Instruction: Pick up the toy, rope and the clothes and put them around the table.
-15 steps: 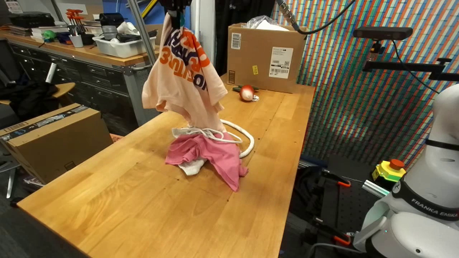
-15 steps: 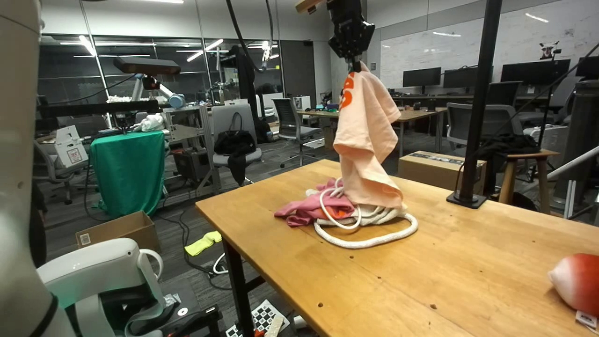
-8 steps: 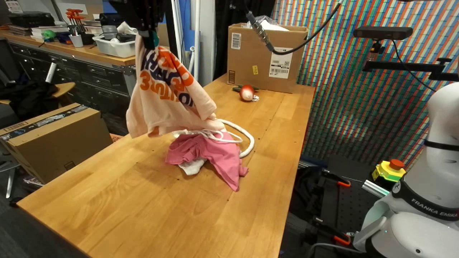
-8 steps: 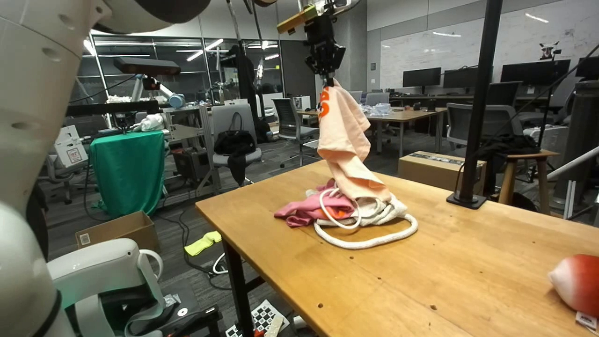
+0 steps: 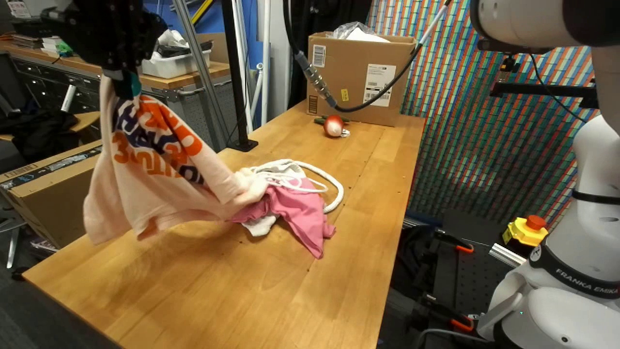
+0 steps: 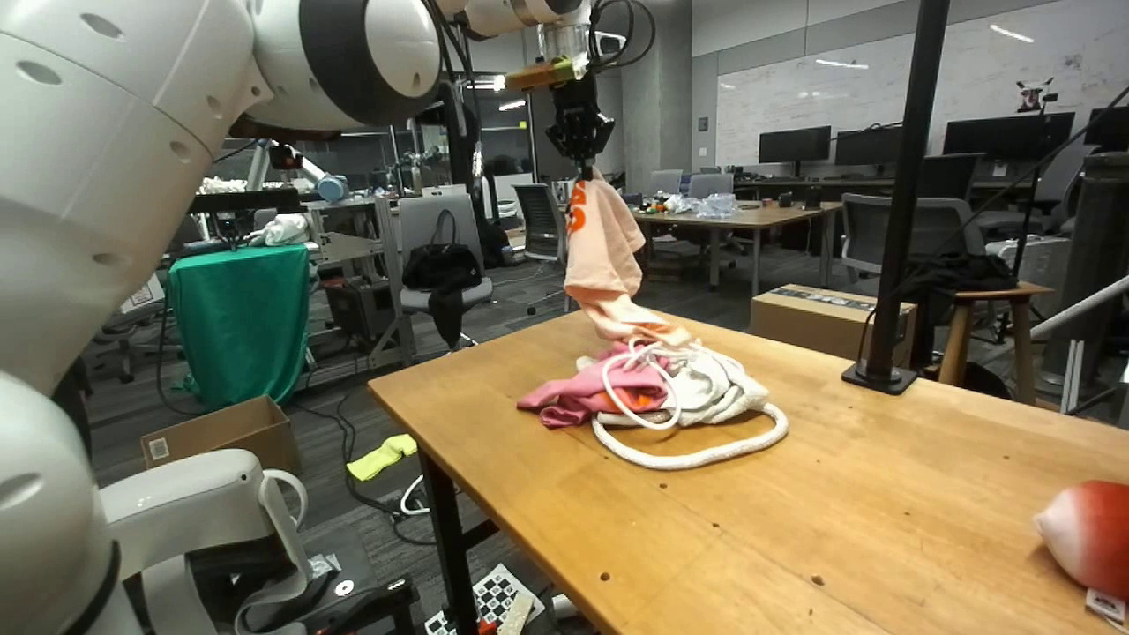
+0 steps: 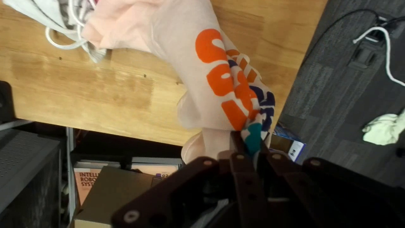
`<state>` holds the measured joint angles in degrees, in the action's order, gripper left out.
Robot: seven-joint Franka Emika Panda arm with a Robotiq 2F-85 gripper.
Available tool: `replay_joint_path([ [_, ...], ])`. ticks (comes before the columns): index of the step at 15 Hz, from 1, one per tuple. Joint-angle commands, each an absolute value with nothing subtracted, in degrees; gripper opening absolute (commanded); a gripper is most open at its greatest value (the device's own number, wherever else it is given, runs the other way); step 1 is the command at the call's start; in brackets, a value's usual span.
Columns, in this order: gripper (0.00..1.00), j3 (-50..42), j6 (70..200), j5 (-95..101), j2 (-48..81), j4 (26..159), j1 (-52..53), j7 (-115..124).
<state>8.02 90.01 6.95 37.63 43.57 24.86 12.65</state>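
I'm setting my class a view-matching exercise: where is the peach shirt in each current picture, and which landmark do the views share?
In an exterior view: peach shirt, left half, gripped by the fingers.
In an exterior view: peach shirt, near the centre.
In the wrist view: peach shirt, from the top edge past the centre to the fingers.
Shared landmark: the wooden table.

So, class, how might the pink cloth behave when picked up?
The pink cloth would probably sag limply, since it lies in loose folds. It may tug the white cord along, because the cord loops over it.
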Motion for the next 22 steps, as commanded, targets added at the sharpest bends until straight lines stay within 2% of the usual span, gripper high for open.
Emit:
replay_joint_path([
  [1, 0.08, 9.3, 96.3, 2.6, 43.6, 36.1, 24.5, 16.1],
  [8, 0.08, 8.3, 112.8, 1.7, 50.1, 33.5, 24.9, 26.9],
  [11, 0.08, 6.9, 109.5, 1.3, 52.3, 31.2, 25.6, 25.9],
  [12, 0.17, 6.9, 108.8, 1.3, 52.7, 31.0, 25.6, 25.5],
  [13, 0.33, 6.7, 106.7, 1.5, 52.9, 30.7, 25.7, 25.0],
  [14, 0.37, 6.8, 104.5, 1.3, 53.0, 30.4, 25.6, 24.5],
  [20, 0.84, 6.5, 88.5, 2.0, 53.6, 28.6, 25.6, 21.6],
  [22, 0.99, 7.4, 86.3, 3.4, 51.6, 32.3, 24.6, 20.8],
])
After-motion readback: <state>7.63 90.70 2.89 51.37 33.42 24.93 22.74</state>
